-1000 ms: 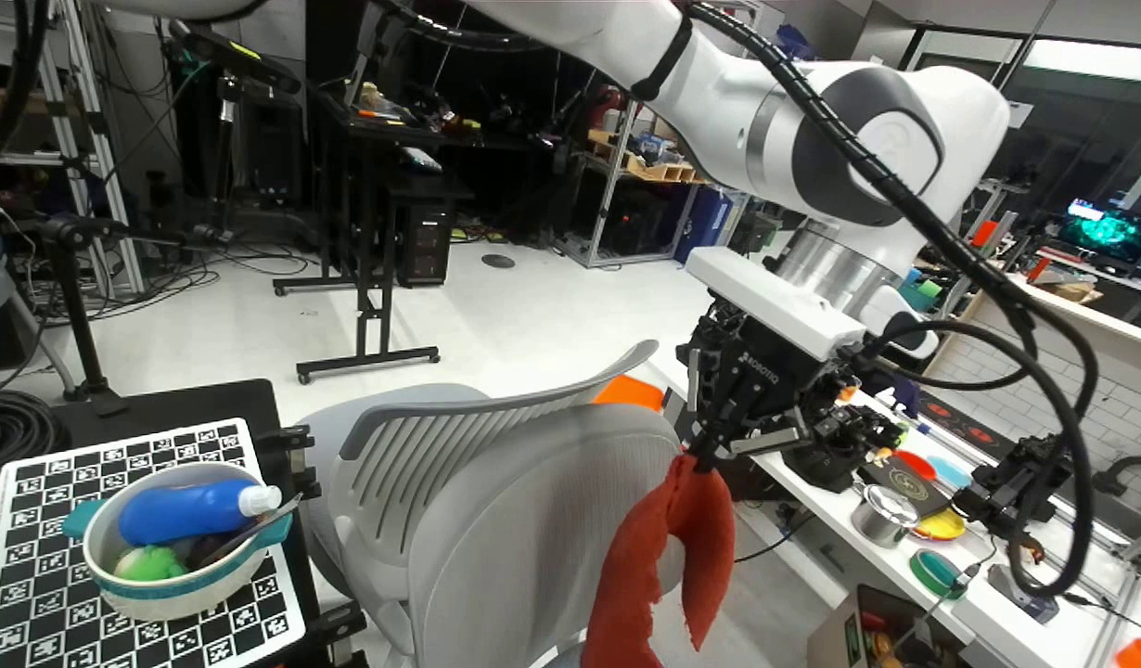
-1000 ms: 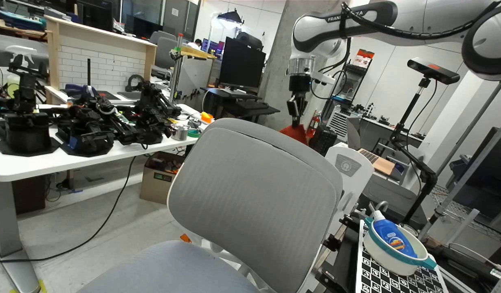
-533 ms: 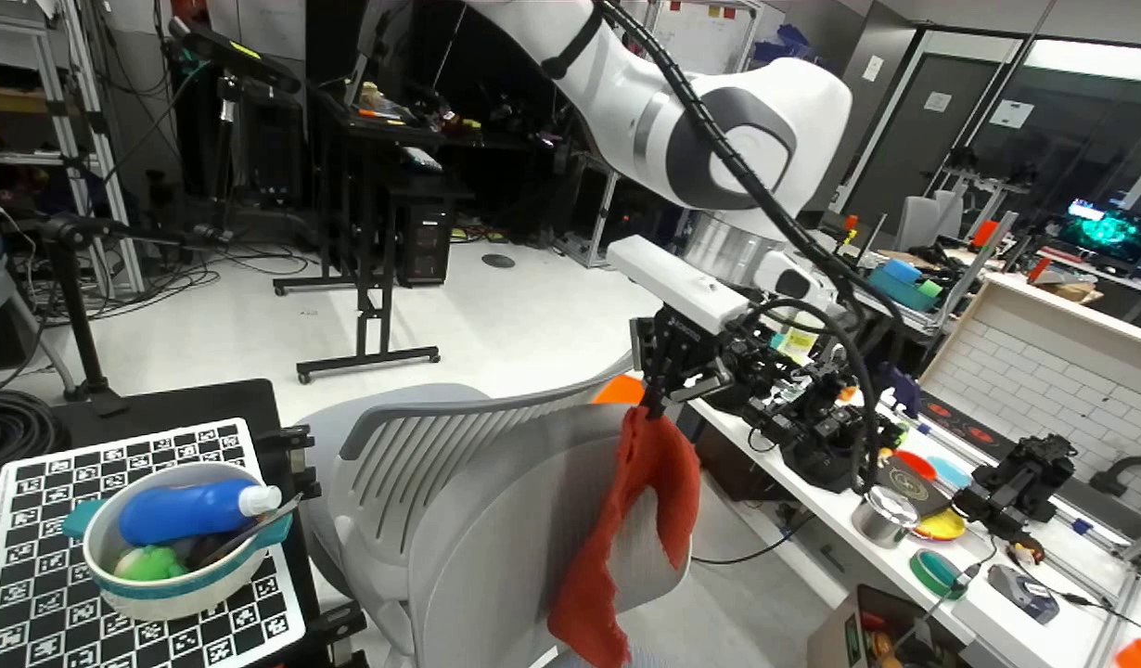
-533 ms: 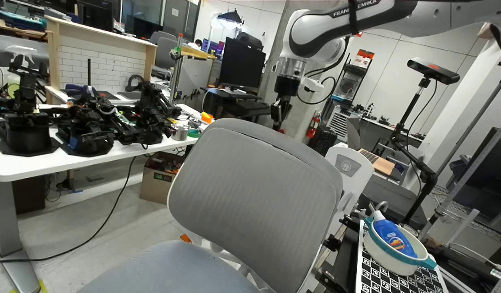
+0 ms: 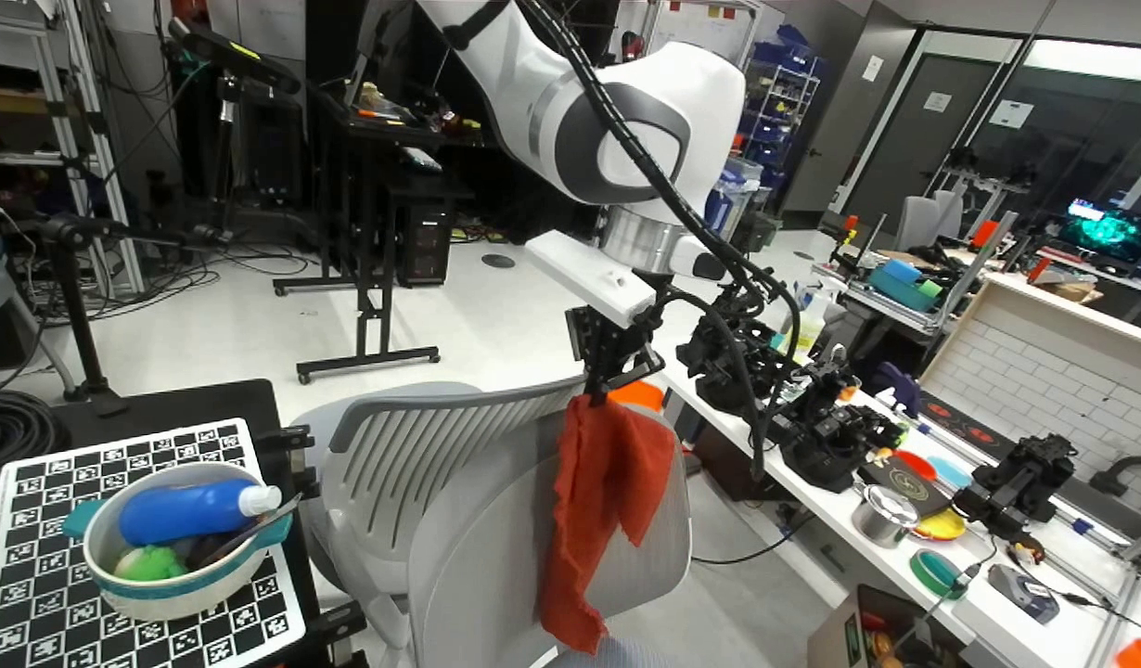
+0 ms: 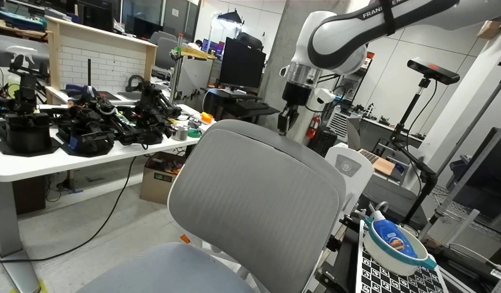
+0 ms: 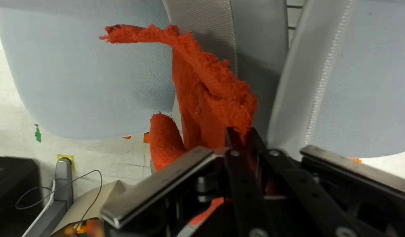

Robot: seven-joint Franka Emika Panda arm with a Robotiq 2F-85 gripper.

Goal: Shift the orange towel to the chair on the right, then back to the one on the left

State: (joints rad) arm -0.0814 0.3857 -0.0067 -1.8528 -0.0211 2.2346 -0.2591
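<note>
The orange-red towel (image 5: 617, 464) hangs from my gripper (image 5: 596, 399) in front of the fabric backrest of a grey chair (image 5: 487, 529). In the wrist view the fingertips (image 7: 243, 133) are shut on a bunched edge of the towel (image 7: 219, 115), which drapes down over the left chair's seat (image 7: 90, 75). A second grey chair with a slatted back (image 5: 394, 473) stands back to back with it; it is also the right chair (image 7: 370, 75) in the wrist view. In an exterior view my gripper (image 6: 285, 126) is just behind this chair's backrest (image 6: 254, 203), which hides the towel.
A black stand with a checkered board (image 5: 227, 594) carries a white and teal pot (image 5: 162, 603) with a blue bottle (image 5: 185, 512). A white table (image 6: 26, 162) with black arms and cookware stands to the other side. A cardboard box (image 6: 154, 191) is on the floor.
My gripper has carried the towel from beside the fabric backrest to in front of it. The towel has dropped out of sight in an exterior view. The slatted chair has shifted slightly.
</note>
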